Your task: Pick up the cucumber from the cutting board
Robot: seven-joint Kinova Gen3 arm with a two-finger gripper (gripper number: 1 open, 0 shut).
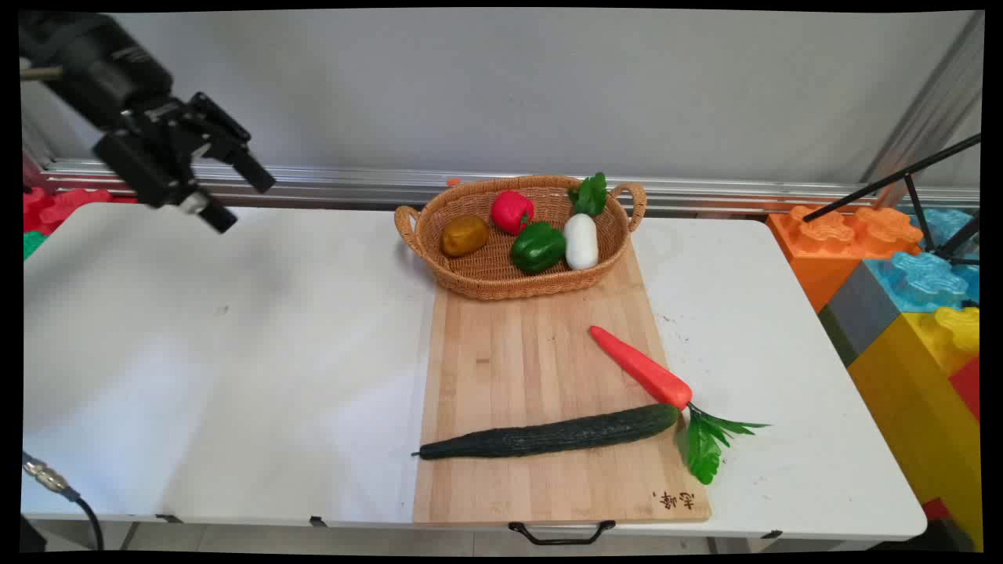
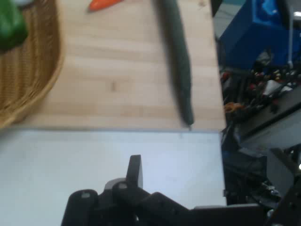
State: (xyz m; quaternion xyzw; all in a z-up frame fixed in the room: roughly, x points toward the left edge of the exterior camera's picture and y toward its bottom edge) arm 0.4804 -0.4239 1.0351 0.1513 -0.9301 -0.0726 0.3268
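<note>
The gripper (image 1: 247, 204) hangs high over the table's (image 1: 235, 352) far left corner, fingers spread wide, holding nothing. The hand view only shows one finger clearly, so that's from the main view. Nothing's right under it. There's a cutting board (image 1: 517, 345), with a cucumber (image 1: 548, 435) and carrot (image 1: 641, 368) lying on it. The nearest thing, a basket (image 1: 486, 278) of veggies, sits at the board's far end.

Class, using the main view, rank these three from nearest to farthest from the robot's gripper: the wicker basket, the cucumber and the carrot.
Measured from the gripper, raised at the upper left:
1. Wicker basket, at the far end of the cutting board, nearest.
2. Cucumber, lying across the board's near end; its left tip reaches closest.
3. Carrot, on the board's right side, farthest.
</note>
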